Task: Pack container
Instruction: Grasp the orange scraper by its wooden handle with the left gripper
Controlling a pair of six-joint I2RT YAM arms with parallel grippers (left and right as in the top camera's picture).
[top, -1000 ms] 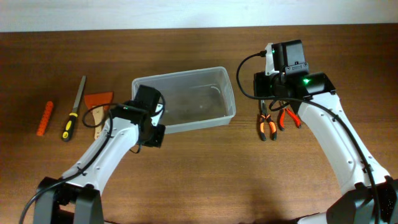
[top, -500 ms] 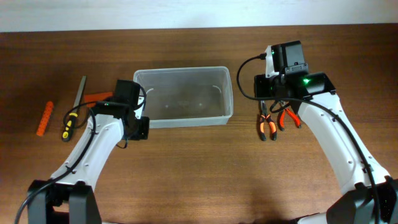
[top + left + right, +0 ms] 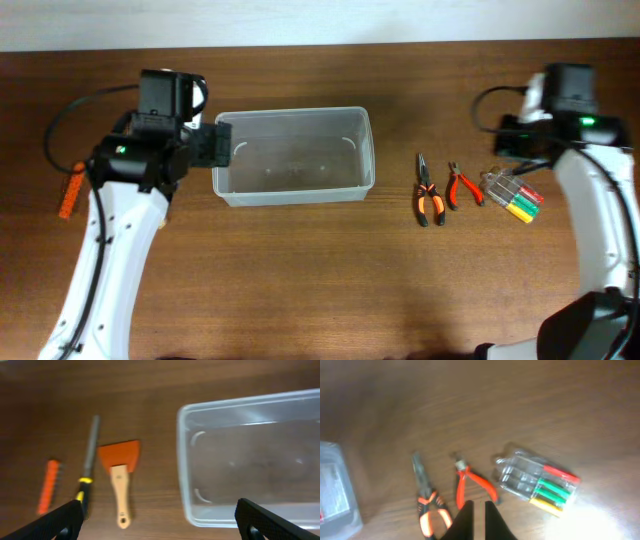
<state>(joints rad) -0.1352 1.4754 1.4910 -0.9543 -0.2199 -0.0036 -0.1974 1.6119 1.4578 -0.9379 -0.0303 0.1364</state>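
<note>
The container (image 3: 293,155) is a clear tub standing empty at the table's middle; its left end (image 3: 240,460) fills the right of the left wrist view. My left gripper (image 3: 160,527) hangs wide open above the table beside that end (image 3: 212,148), holding nothing. My right gripper (image 3: 479,510) hovers over the red cutters (image 3: 472,482), its fingers a narrow slit apart with nothing between them. In the overhead view it sits at the far right (image 3: 512,143).
Black-and-orange pliers (image 3: 428,195), the red cutters (image 3: 462,187) and a clear pack of screwdrivers (image 3: 512,195) lie right of the tub. Left of it lie an orange scraper with a wooden handle (image 3: 119,477), a file (image 3: 89,460) and an orange ribbed piece (image 3: 72,190).
My left gripper let go of the container, opened wide and drew back to the left; the tub now sits square. My right arm swung right, uncovering the screwdriver pack, and its jaws parted slightly.
</note>
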